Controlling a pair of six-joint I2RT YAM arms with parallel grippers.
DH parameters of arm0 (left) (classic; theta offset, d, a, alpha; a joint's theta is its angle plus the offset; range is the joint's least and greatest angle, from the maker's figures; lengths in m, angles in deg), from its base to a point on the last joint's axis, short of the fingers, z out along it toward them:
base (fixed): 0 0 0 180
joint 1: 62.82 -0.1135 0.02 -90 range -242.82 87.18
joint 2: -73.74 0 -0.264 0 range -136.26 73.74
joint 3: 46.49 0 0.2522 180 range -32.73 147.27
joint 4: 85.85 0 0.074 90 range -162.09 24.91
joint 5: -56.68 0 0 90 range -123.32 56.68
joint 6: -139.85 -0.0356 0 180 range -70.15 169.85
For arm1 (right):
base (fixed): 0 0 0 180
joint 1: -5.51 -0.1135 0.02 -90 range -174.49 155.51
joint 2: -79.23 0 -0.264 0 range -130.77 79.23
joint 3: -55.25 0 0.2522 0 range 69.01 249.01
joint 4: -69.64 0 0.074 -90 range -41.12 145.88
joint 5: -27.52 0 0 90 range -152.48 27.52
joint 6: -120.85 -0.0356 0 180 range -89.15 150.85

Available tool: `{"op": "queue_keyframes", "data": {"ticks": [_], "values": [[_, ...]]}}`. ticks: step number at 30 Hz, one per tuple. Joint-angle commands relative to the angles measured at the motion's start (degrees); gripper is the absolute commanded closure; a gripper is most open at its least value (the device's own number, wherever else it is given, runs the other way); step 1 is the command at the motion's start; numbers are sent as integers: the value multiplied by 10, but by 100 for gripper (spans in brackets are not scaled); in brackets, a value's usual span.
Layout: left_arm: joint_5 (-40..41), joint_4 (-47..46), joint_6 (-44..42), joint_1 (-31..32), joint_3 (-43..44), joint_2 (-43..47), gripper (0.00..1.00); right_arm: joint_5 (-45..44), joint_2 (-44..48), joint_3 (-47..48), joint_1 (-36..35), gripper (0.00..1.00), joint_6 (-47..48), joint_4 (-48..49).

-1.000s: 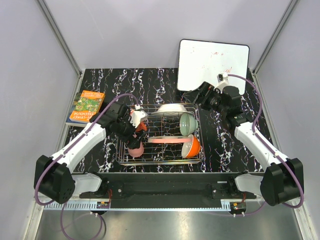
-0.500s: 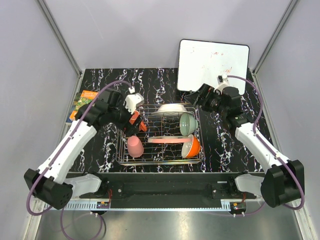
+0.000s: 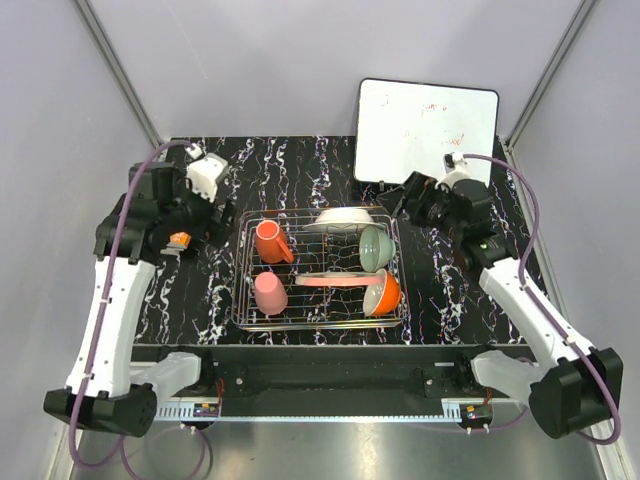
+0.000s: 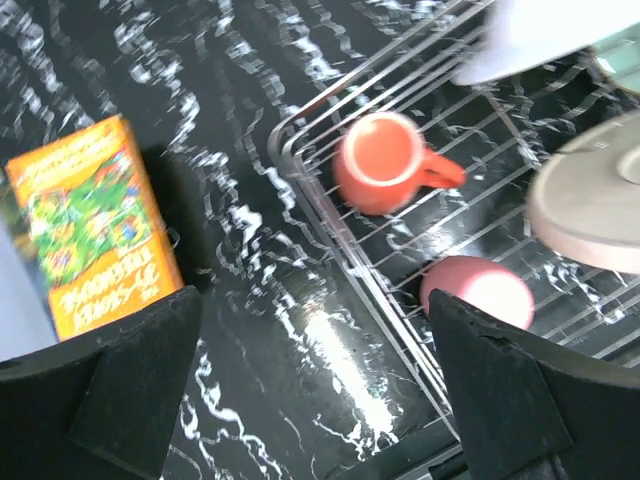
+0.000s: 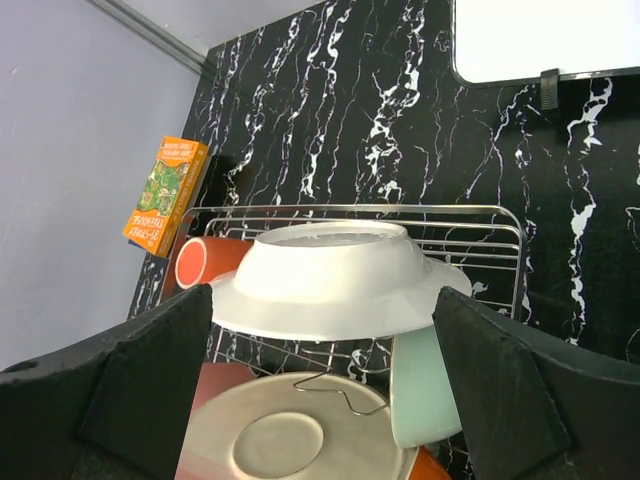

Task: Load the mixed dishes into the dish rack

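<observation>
1. Top view.
   - The rack (image 3: 320,325) sits mid-table and holds all six dishes, so loading looks complete.
   - The mug (image 3: 268,241) is in the far-left corner, with the pink cup (image 3: 269,293) just in front of it.
   - The white plate (image 3: 345,216) is tilted at the far rim.
   - The green bowl (image 3: 375,246) and orange bowl (image 3: 384,292) stand on edge at the right.
   - The patterned plate (image 3: 330,281) lies between cup and bowls.
   - The left gripper (image 3: 180,238) is raised, well to the left of the rack.
   - The right gripper (image 3: 390,203) is just beyond the far-right corner, near the white plate.

2. Left wrist.
   - The fingers (image 4: 130,380) are spread wide with nothing between them.
   - Below are the book (image 4: 95,225), the rack corner, the mug and the cup.
   - Risk: a low sweep of this arm could catch the rim and shift the whole load.

3. Right wrist.
   - The fingers (image 5: 520,390) are apart and empty.
   - The white plate leans directly ahead, above the patterned plate.
   - Risk: any forward drift would nudge it, and it could tip onto the dishes beneath.
</observation>
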Motion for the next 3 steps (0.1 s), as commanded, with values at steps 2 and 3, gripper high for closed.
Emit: {"op": "queue_keyframes", "data": {"ticks": [2, 3], "values": [[-44, -17, 10, -45, -12, 6, 1, -40, 20, 18, -18, 0, 41, -17], [-46, -17, 11, -46, -14, 7, 1, -42, 21, 18, -21, 0, 45, -17]]}}
